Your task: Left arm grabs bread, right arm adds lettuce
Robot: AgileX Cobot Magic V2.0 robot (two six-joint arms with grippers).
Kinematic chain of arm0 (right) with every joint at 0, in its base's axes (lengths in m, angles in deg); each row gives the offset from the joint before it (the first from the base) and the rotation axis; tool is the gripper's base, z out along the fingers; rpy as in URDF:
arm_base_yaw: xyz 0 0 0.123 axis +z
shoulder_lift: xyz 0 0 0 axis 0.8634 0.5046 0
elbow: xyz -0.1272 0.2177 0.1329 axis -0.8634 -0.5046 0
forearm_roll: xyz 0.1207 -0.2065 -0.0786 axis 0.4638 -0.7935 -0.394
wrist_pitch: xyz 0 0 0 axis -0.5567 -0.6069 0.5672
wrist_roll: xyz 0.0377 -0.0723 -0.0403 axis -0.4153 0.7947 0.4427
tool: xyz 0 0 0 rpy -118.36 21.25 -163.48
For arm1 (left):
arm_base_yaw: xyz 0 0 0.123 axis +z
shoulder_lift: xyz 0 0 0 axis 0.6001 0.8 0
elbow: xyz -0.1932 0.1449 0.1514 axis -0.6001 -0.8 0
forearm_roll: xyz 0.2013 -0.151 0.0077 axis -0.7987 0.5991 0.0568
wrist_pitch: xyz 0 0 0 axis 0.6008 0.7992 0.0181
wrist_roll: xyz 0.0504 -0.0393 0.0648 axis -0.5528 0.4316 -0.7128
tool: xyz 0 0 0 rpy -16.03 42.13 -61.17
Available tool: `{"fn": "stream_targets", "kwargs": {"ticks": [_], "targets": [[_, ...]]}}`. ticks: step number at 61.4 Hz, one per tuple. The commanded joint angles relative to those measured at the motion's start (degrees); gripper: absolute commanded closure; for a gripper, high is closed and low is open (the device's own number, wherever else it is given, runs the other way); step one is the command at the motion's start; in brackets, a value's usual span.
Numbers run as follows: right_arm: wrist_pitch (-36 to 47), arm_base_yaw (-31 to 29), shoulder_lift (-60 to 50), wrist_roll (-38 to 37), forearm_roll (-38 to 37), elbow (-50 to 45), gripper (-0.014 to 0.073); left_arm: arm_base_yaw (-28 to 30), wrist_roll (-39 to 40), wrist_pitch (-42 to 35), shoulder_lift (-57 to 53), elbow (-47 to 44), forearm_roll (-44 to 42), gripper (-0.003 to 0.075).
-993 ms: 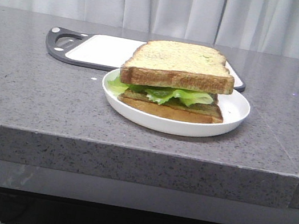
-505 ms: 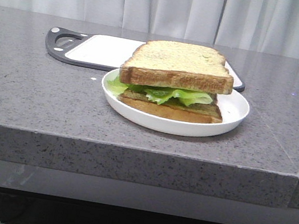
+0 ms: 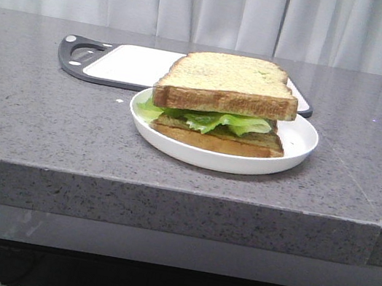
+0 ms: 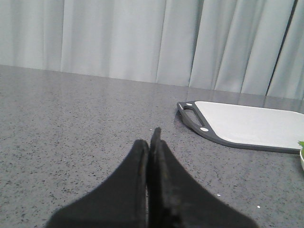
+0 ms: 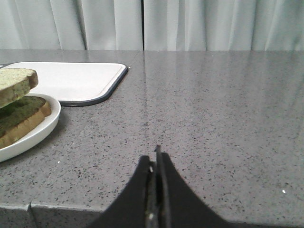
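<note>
A thick bread slice (image 3: 227, 83) with a pale speckled face lies on top of a ruffled green lettuce leaf (image 3: 210, 120), which rests on a thinner, darker slice (image 3: 218, 137) in a white plate (image 3: 303, 137). The stack's edge also shows in the right wrist view (image 5: 16, 80). Neither arm shows in the front view. My left gripper (image 4: 150, 137) is shut and empty, low over bare counter, left of the cutting board. My right gripper (image 5: 154, 154) is shut and empty near the counter's front edge, right of the plate (image 5: 33, 133).
A white cutting board with a dark grey rim and handle (image 3: 80, 57) lies flat behind the plate; it also shows in the left wrist view (image 4: 251, 126) and right wrist view (image 5: 71, 80). Grey speckled counter (image 3: 40, 116) with a front edge; curtains behind.
</note>
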Motion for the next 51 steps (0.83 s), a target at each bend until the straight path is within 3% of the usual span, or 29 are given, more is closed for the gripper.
{"fn": "stream_targets", "kwargs": {"ticks": [1,51], "targets": [[5.15,-0.26,-1.33,0.49,-0.06,0.15,0.0711,0.13,-0.19,-4.21,-1.03,-0.29,0.2,0.0741],[4.8,-1.19,-1.28,0.49,-0.06,0.15,0.0711,0.13,-0.19,-4.21,-1.03,-0.29,0.2,0.0741]]}}
